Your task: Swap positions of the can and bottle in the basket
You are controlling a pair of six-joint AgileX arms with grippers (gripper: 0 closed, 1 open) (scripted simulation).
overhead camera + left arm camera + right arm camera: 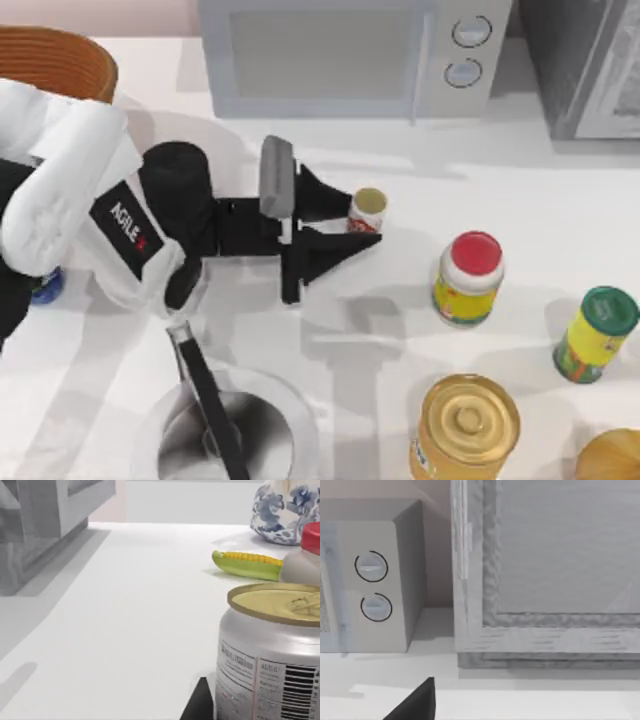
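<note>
left gripper (pixel 358 228) jaws closed on the can (pixel 367 209), holding it | can upright, outside the basket (pixel 60 60) | likely light, rigid, smooth metal; hold mid-wall, squeeze gently | right arm parked

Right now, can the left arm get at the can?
Yes, it already holds it. The left gripper is closed on the can, one finger at each side. Nothing stands between them; the red-capped jar is well apart.
</note>
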